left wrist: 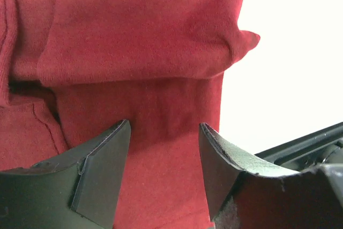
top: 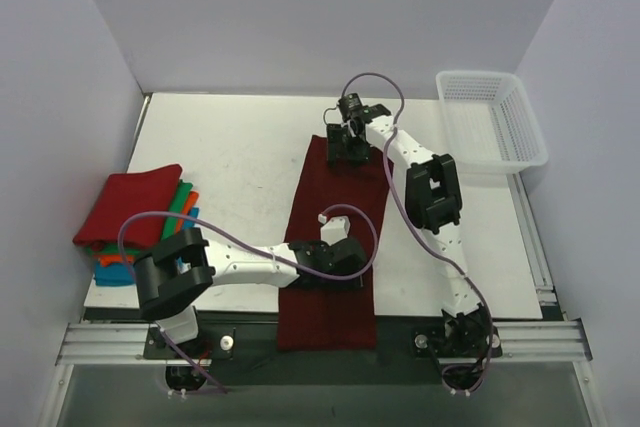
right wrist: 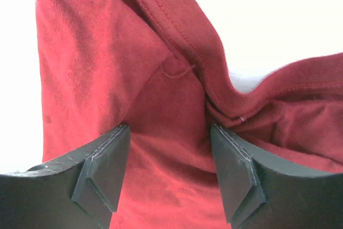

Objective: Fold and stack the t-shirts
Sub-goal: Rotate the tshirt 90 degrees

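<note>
The left gripper (left wrist: 164,125) is hanging over the near half of the dark maroon t-shirt (top: 338,187). Its jaws are standing spread, with nothing clamped between them. The cloth is lying directly beneath and between the fingertips (left wrist: 122,128). Just ahead of them a folded upper layer is crossing the shirt, with a small pointed corner jutting out to the gripper's right. Whether the fingertips are touching the cloth cannot be told.

The right gripper (right wrist: 170,128) is sitting over the far end of the same shirt. Its jaws are also standing apart and are pinching nothing. A stitched hem is running diagonally ahead of its fingertips, and the cloth to their right is bunching into ridges.

The maroon shirt is lying as a long narrow strip on the table (top: 230,147), reaching from under the right gripper, past the left gripper, to the near edge.

Well to the left of the left gripper, a stack is resting on the table: a bright red t-shirt (top: 130,207) is lying on top, with green (top: 183,190), orange (top: 191,201) and blue (top: 115,273) edges showing beneath it.

To the right of the right gripper, apart from it, a white mesh basket (top: 490,122) is standing at the table's far corner.
</note>
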